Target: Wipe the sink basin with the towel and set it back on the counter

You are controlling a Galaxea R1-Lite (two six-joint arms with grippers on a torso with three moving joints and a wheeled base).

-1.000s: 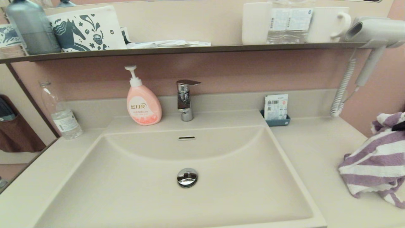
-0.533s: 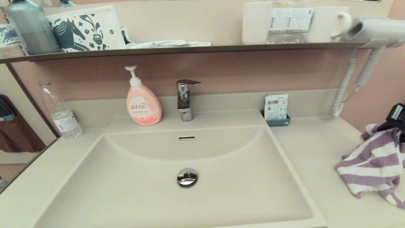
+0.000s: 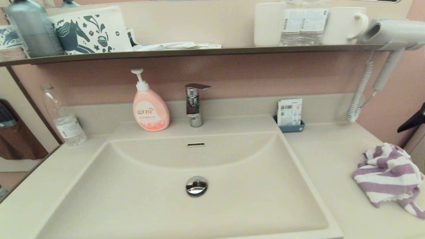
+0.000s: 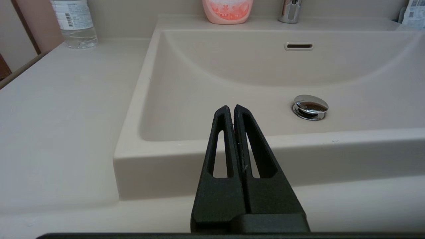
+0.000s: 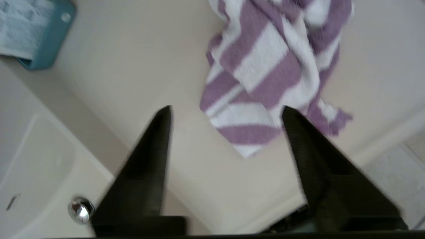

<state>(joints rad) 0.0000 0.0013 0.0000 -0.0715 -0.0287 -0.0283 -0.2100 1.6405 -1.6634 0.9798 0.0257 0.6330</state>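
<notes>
The purple and white striped towel point(image 3: 388, 176) point(image 5: 272, 66) lies crumpled on the beige counter point(image 3: 325, 156) right of the sink basin point(image 3: 186, 199). My right gripper point(image 5: 225, 109) hangs open above the counter, apart from the towel and holding nothing; in the head view only one dark fingertip point(image 3: 413, 122) shows at the right edge. The basin holds a chrome drain plug point(image 3: 196, 186) and an overflow slot point(image 3: 196, 144). My left gripper point(image 4: 231, 108) is shut and empty, parked low in front of the basin's front rim point(image 4: 265, 139); the head view does not show it.
A pink soap pump bottle point(image 3: 150, 108) and a chrome faucet point(image 3: 195, 103) stand behind the basin. A water bottle point(image 3: 63, 118) is at the back left, a blue holder with packets point(image 3: 290, 116) at the back right. A hairdryer point(image 3: 391, 36) hangs by the dark shelf point(image 3: 199, 51).
My right gripper let go of the towel and rose away toward the right. The towel dropped from hanging in the gripper into a crumpled heap on the counter.
</notes>
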